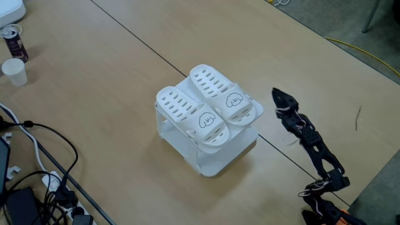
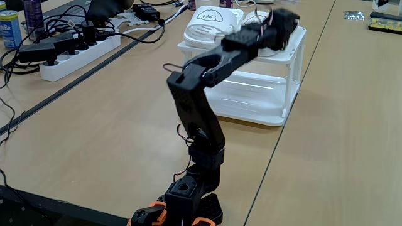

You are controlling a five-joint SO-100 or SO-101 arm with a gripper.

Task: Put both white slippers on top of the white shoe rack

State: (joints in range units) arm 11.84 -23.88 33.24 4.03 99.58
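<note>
black jointed arm; perforated white slippers atop boxy white shoe rack.

Smooth, seemingly plastic white slippers

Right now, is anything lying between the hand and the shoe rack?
No. In a fixed view from above, the hand hangs just right of the white shoe rack, which carries both white slippers; the strip between them is bare table.

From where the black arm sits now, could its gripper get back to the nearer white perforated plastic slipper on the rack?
Probably yes. The gripper hangs beside the boxy white plastic rack, and bare table lies between it and the nearer white perforated plastic slipper; nothing blocks that side. Its jaws are shut on nothing.
</note>
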